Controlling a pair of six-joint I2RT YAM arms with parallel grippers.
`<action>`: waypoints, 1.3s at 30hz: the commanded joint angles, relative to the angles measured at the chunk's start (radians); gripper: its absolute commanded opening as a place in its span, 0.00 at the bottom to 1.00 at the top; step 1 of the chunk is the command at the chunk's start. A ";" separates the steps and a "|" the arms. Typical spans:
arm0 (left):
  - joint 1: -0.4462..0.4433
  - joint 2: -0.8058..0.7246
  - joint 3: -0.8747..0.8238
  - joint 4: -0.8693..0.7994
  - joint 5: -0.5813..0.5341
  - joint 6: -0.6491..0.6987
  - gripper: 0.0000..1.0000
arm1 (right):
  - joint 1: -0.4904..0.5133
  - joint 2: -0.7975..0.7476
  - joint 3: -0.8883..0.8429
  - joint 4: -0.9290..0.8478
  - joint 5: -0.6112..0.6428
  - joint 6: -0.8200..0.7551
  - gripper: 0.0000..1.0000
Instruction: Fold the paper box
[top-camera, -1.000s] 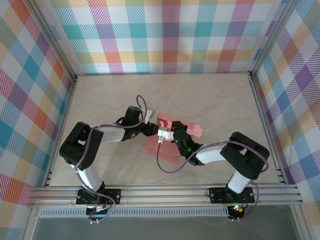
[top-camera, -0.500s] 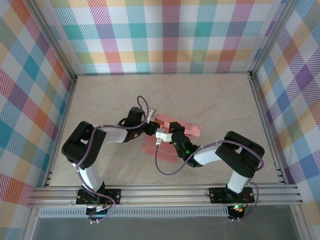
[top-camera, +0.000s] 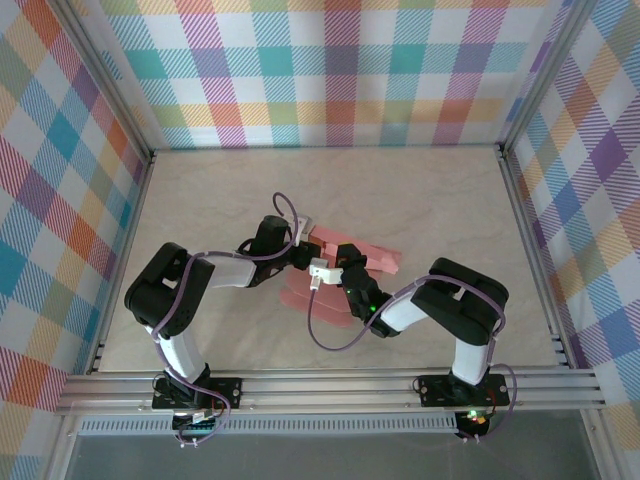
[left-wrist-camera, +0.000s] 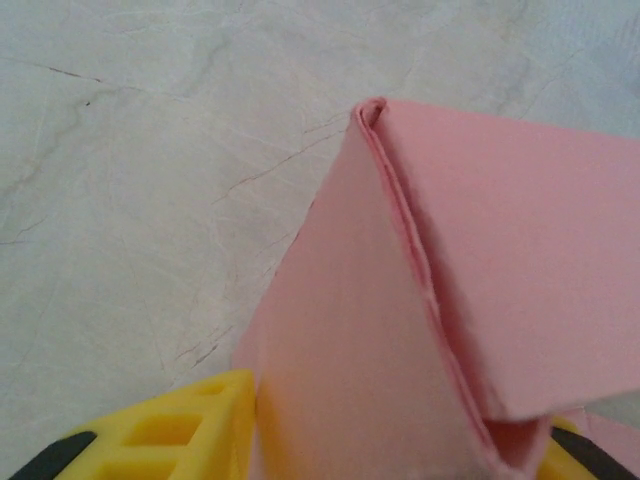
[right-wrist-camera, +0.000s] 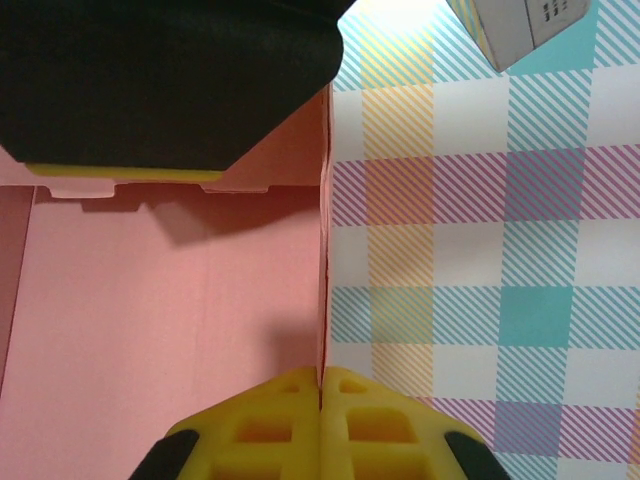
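You have bright, even overhead light on the pale marbled table (top-camera: 430, 200); shadows there are short and soft. Your left wrist view shows the salmon-pink card box (left-wrist-camera: 350, 330) slightly blurred up close.

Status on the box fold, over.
Right pincer shut on a paper box wall edge. Left pincer straddles a folded flap, grip unclear. Box partly folded, middle of table. Pincers crowd each other there.
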 joint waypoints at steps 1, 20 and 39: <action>-0.007 0.015 -0.021 0.038 -0.003 -0.016 0.37 | 0.010 0.021 0.001 -0.007 -0.003 0.003 0.00; -0.047 0.044 -0.033 0.112 -0.079 -0.037 0.18 | 0.010 -0.010 0.026 -0.135 -0.002 0.097 0.00; -0.056 0.054 -0.034 0.133 -0.119 -0.067 0.20 | 0.010 -0.013 0.037 -0.166 0.000 0.132 0.00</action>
